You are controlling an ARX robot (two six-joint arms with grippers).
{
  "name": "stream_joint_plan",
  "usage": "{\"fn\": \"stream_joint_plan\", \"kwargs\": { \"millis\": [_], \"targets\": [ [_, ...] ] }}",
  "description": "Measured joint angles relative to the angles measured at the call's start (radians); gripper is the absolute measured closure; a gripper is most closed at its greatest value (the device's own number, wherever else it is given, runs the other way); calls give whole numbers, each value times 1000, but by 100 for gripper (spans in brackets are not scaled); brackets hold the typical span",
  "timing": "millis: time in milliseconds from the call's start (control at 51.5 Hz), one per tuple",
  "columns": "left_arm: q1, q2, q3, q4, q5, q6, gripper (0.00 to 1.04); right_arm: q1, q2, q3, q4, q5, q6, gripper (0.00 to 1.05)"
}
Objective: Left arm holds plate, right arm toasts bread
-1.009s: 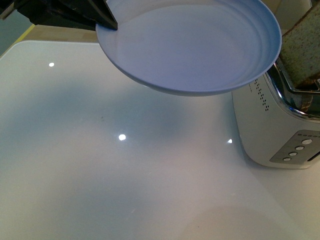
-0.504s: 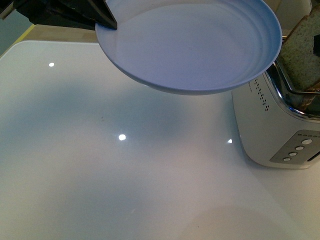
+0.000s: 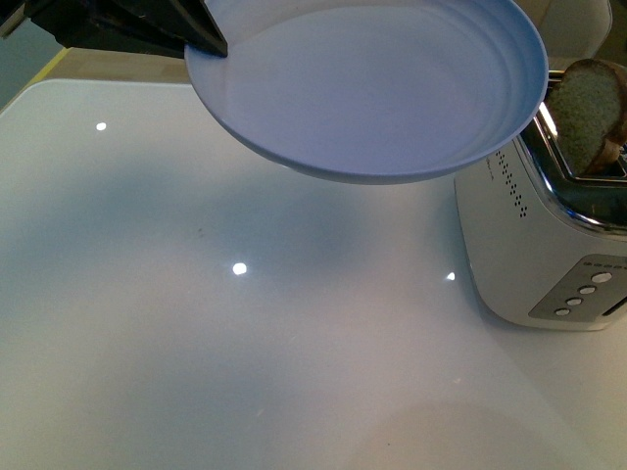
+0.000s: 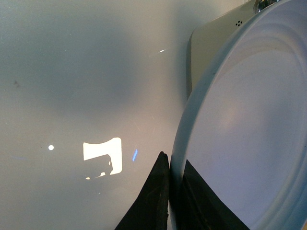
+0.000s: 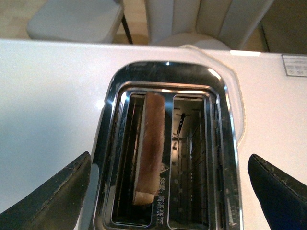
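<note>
My left gripper (image 3: 201, 37) is shut on the rim of the pale blue-grey plate (image 3: 372, 88) and holds it in the air above the table, next to the toaster. In the left wrist view the black fingers (image 4: 156, 191) pinch the plate's rim (image 4: 184, 139) from both sides. The bread (image 3: 586, 113) stands in a slot of the white toaster (image 3: 539, 255), its rounded top sticking out. In the right wrist view the bread (image 5: 149, 143) sits on edge in one slot. My right gripper (image 5: 168, 191) is open and empty, straight above the toaster (image 5: 225, 120).
The white glossy table (image 3: 196, 323) spreads in front, with light spots on it. The toaster's second slot (image 5: 192, 158) holds nothing. A grey chair seat (image 5: 72, 19) and a pale chair back (image 5: 206, 21) stand beyond the table's far edge.
The bread has dropped lower into the toaster slot. The plate and my left gripper have hardly moved.
</note>
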Motion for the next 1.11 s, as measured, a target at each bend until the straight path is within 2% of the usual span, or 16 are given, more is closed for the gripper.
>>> {"fn": "stream_joint_plan", "kwargs": {
  "millis": [175,388,485,563,679,854,951,1106],
  "targets": [
    [2,0,-1,4,0,0,102,-54,-180,-67,48,-32,101,9],
    [3,-1,-8,5,0,0,102,-58,-216,-93,80,-34,115,10],
    [4,-1,-13,5,0,0,102,-55,-227,-225,391,-37,50,27],
    [5,-1,-13,5,0,1,102,-54,-262,-304,499,-38,25,39],
    [7,-2,-13,5,0,3,102,-53,-319,-375,531,-39,14,55],
    [14,-4,-16,5,-3,10,102,-53,-416,-496,538,-39,2,89],
    [17,-8,-16,3,-8,12,102,-53,-462,-532,535,-39,1,103],
    [18,-11,-16,-2,-13,15,102,-53,-531,-581,517,-39,-3,103]
  ]
}}
